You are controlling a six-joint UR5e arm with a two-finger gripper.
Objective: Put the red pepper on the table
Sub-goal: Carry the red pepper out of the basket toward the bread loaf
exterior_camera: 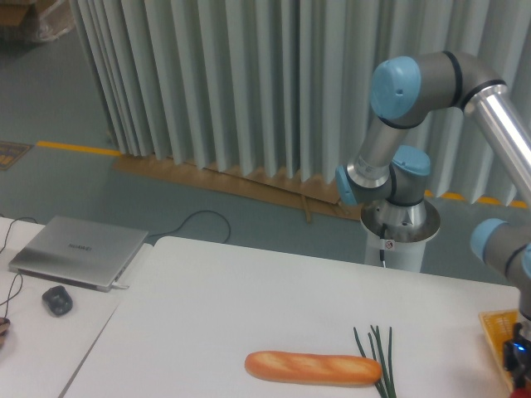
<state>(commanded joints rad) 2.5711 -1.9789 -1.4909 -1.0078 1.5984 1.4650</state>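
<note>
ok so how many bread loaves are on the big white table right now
1. The baguette lies near the front edge of the table, its right end beside the green stalks. The frame crops the table, so more may be hidden.

Silver arm (498, 116), light-blue joint caps, grey collars

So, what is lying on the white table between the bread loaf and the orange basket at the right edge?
In the camera view, a bunch of green stalks lies between the bread loaf and the basket; beyond it, bare table.
</note>
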